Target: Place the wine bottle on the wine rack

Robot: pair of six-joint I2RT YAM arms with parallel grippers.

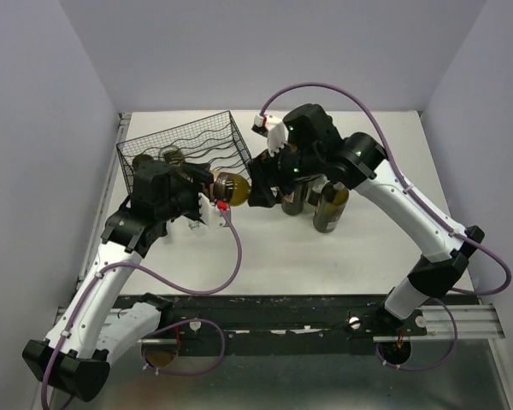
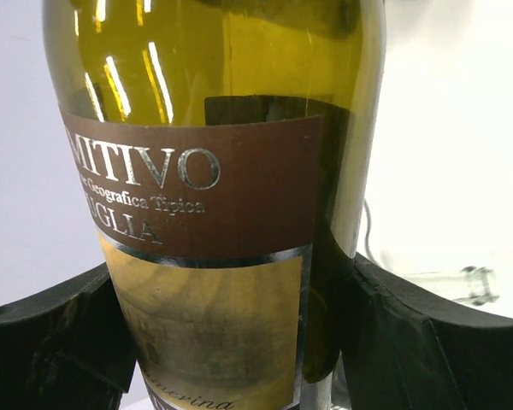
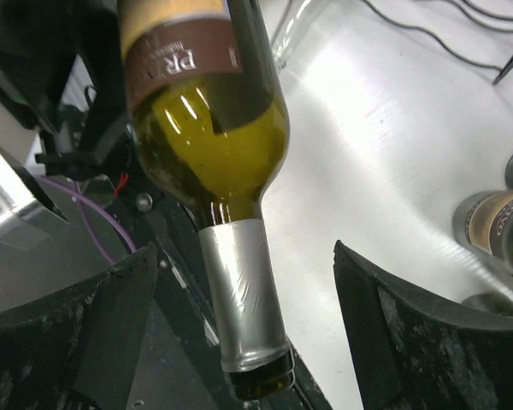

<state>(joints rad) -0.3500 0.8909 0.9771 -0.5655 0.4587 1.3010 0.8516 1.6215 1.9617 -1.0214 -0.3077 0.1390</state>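
Left gripper reaching toward one o'clock, clamped on wine bottle, right gripper toward ten o'clock, jaws wide apart.

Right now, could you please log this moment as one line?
left fingers: shut on wine bottle body | right fingers: open around its neck, not touching | wine bottle: not yet on wine rack

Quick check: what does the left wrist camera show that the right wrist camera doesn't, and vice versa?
Left wrist only: the left gripper clamped on the body of the wine bottle, with both fingers pressed against its sides.
Right wrist only: the silver-capped neck between the fingers of the open right gripper, with a gap on each side; other bottles at the right edge.
Both: the same yellow-green bottle with its brown label, and the white table. The right one also shows part of the wine rack.
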